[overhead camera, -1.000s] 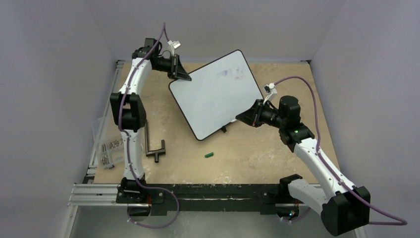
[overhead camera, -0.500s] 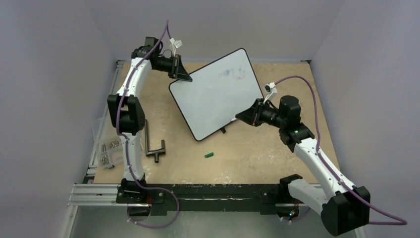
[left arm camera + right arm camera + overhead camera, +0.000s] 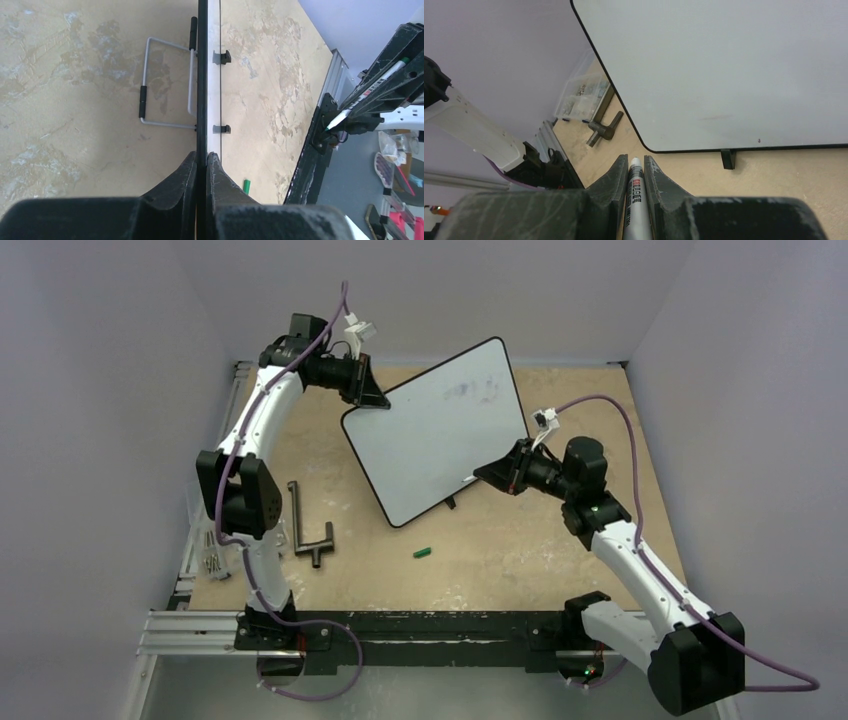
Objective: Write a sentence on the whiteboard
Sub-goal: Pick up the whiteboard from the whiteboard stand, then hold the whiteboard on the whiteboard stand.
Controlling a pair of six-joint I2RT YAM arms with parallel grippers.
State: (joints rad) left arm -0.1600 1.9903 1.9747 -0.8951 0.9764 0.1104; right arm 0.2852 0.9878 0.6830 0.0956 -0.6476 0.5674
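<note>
A clear box at the worktop's left edge holds small metal parts. The whiteboard stands mid-back, long axis near-left to far-right; the left gripper pinches its corner, the right gripper pinches a marker.

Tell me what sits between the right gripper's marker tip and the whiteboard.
Nothing: in the right wrist view only a sliver of bare table shows between the marker in the right gripper and the whiteboard's rounded corner.

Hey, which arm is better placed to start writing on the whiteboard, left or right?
Right. The right fingers hold the marker, pointed at the whiteboard; the left fingers are clamped on its edge.
</note>
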